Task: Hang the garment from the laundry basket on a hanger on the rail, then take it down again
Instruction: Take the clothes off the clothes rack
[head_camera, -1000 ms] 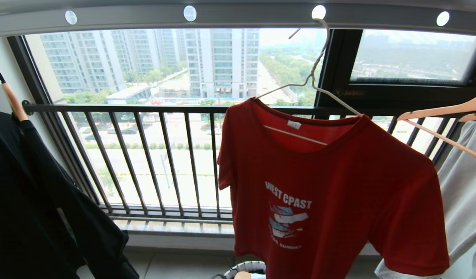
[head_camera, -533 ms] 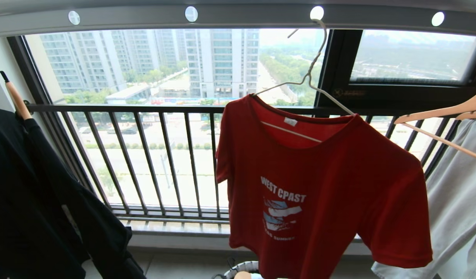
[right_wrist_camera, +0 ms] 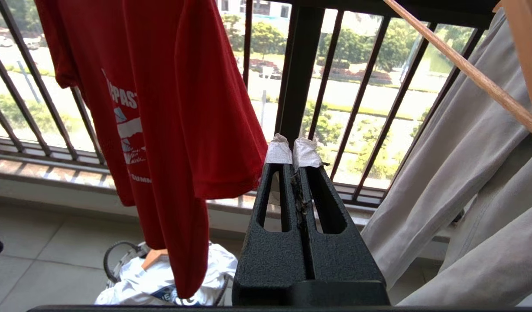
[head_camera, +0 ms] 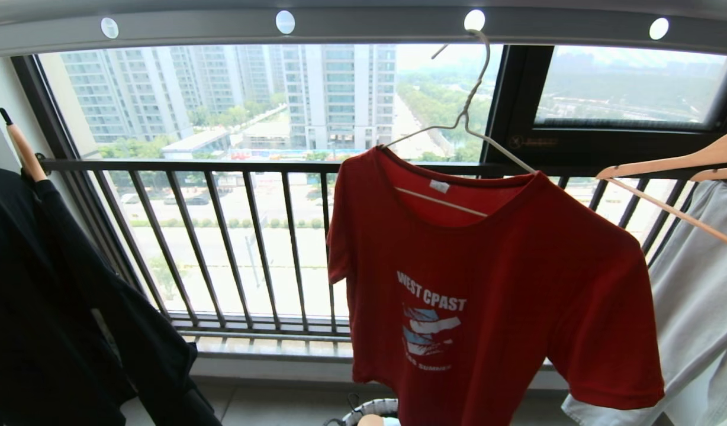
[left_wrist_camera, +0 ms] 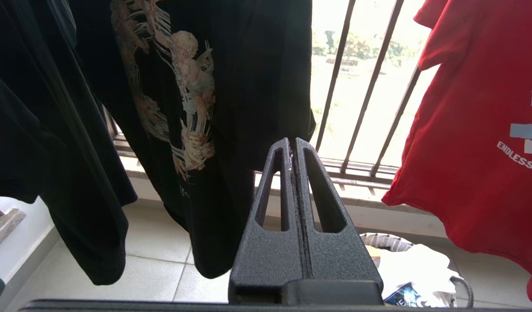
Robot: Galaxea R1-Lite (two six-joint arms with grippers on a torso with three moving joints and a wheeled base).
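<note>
Hands (left_wrist_camera: 292,145) (right_wrist_camera: 293,149) closed, empty, level.

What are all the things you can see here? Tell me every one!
Red short-sleeved T-shirt: one, red with white lettering, hanging on the wire hanger.
Thin white wire hanger: one, white, hooked in a hole of the rail.
Long grey metal rail: one, grey with round holes, overhead.
Black shirts: two, black, hanging at the left.
Light-wood hangers: two, pale wood, at the right.
Grey-white garment: one, under the wooden hangers.
Round mesh laundry basket: one, dark rim, on the floor, white clothes inside.
Dark barred window railing: one, behind everything.
Left gripper: one, black, shut, empty.
Right gripper: one, black with white-taped tips, shut, empty.
</note>
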